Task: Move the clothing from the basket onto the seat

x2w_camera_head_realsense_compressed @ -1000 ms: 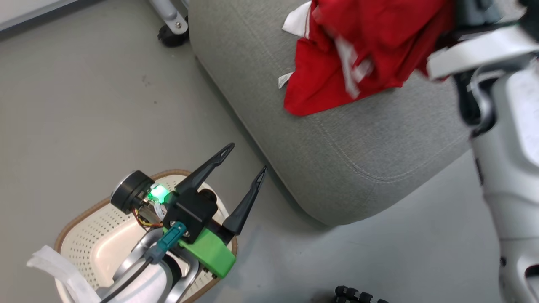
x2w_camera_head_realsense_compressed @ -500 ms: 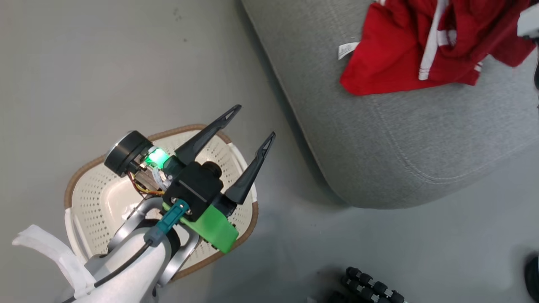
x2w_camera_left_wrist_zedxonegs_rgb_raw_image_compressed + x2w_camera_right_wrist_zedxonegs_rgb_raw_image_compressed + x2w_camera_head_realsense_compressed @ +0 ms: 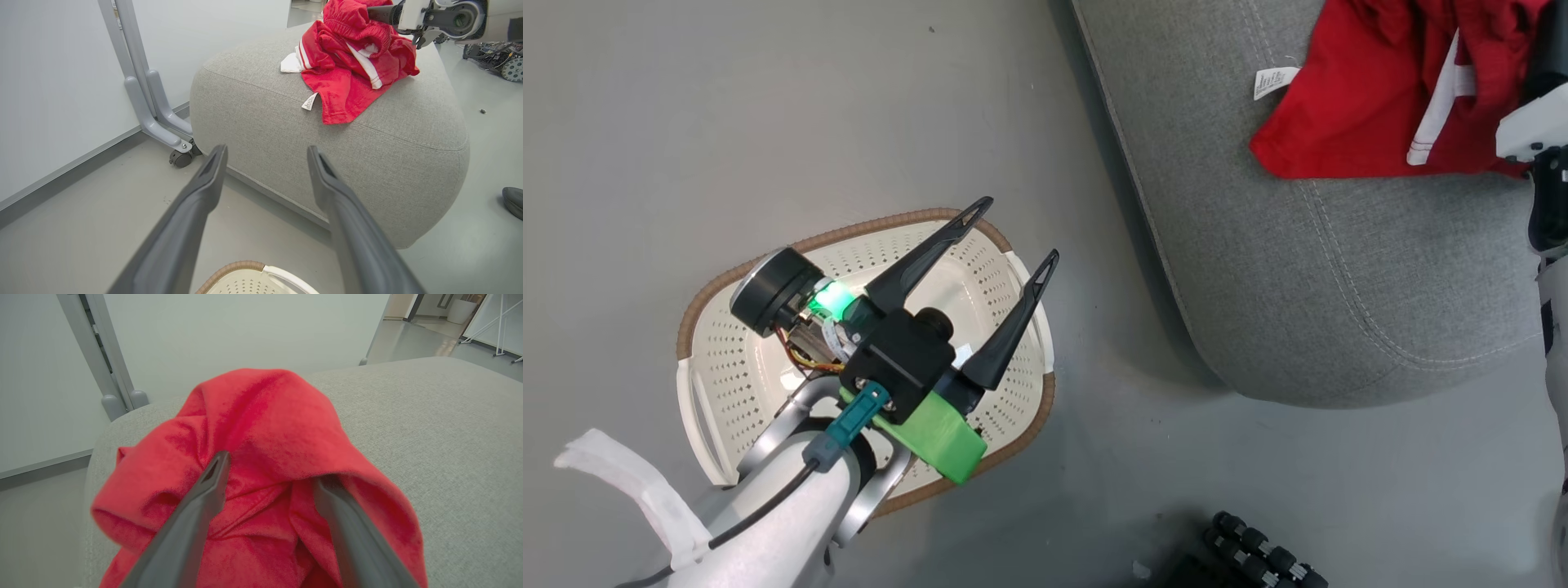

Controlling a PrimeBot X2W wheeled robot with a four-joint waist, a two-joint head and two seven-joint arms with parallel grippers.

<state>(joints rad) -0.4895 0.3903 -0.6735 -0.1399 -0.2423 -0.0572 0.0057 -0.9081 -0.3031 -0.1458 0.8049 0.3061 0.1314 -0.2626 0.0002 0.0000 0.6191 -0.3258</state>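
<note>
- My left pincer (image 3: 1020, 228) hangs above the basket (image 3: 849, 233), released, its two dark fingers spread wide with nothing between them.
- In the left wrist view that pincer (image 3: 266, 148) points toward the seat (image 3: 367, 163), with the basket's brown rim (image 3: 233, 267) just below the fingers.
- The basket stands on the grey floor (image 3: 686, 122), near the seat's rounded corner but apart from it.
- The red clothing (image 3: 1347, 122) lies heaped on top of the seat (image 3: 1298, 269), one flat corner reaching toward the edge on the basket's side, a white label (image 3: 1274, 82) at its hem.
- My right pincer (image 3: 271, 469) is at that heap, fingers apart and unclenched; the clothing (image 3: 265, 416) bunches between them and folds over one tip.
- Behind the seat (image 3: 429, 437) a grey wheeled stand (image 3: 151, 110) rests on the floor.
</note>
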